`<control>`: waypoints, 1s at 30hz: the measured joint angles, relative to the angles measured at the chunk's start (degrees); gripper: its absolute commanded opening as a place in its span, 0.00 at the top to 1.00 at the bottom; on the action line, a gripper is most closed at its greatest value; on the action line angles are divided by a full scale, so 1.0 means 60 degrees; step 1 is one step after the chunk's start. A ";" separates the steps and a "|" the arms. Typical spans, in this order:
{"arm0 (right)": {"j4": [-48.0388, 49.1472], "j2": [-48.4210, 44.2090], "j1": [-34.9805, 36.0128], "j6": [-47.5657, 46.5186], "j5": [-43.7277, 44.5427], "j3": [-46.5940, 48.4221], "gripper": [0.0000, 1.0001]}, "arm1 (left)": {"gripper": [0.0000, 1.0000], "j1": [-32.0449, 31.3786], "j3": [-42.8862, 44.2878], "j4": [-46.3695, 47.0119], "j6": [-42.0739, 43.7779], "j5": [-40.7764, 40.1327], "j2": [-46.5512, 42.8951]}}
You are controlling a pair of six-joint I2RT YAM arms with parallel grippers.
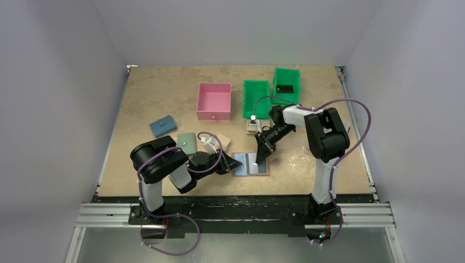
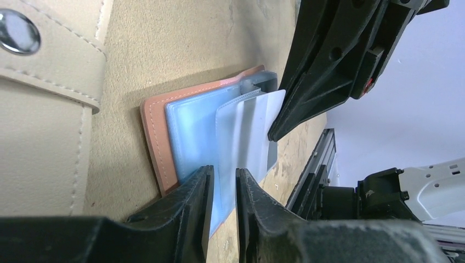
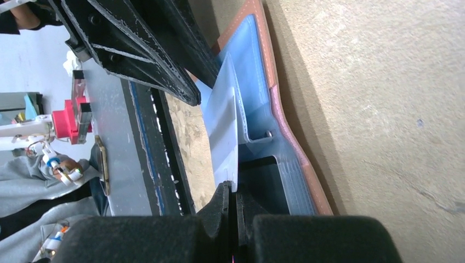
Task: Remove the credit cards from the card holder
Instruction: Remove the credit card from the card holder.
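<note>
A: Right pincer [image 3: 231,192] status?
B: Clamped on grey card [image 3: 225,131]; card tilted up, part out of holder [image 1: 244,166].
A: Left pincer [image 2: 222,178]?
B: Slightly open over holder's blue lining. Holder lies open on desk [image 1: 164,93], nearer than pink box [image 1: 214,101].

You have a tan wooden table [image 1: 164,87] | far side: you see a pink bin [image 1: 214,115], then two green bins [image 1: 248,101] [image 1: 286,74], the right one holding a black flat item [image 1: 285,87] | your left: blue wallet [image 1: 163,126] lies apart from sage green wallet [image 1: 187,143] | just beside that: beige snap wallet [image 2: 44,109], metal snap [image 2: 19,32] showing
</note>
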 measured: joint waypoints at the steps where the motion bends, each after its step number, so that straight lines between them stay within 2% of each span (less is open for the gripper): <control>1: -0.0029 0.0000 -0.0029 -0.0004 0.0044 0.0000 1.00 | 0.76 0.0000 0.0000 -0.0007 -0.0004 -0.0018 0.0000; 7: -0.0466 -0.0055 -0.0525 -0.0266 0.0288 0.0004 1.00 | 0.76 0.0000 -0.0025 -0.0120 0.0000 -0.0135 -0.0098; 14: -0.1031 -0.0339 -0.1290 -0.0871 0.0645 0.0033 1.00 | 0.76 0.0000 -0.0051 -0.1107 0.0178 -0.0401 -0.0823; 24: -0.1603 -0.0627 -0.1479 -0.1588 0.0994 0.0226 1.00 | 0.72 0.0000 -0.0058 -0.3187 0.1031 -0.0772 -0.3646; 30: -0.1628 -0.0335 -0.1479 -0.1526 0.1330 0.0186 1.00 | 0.71 -0.0004 0.0120 -0.3668 0.1490 -0.0732 -0.4182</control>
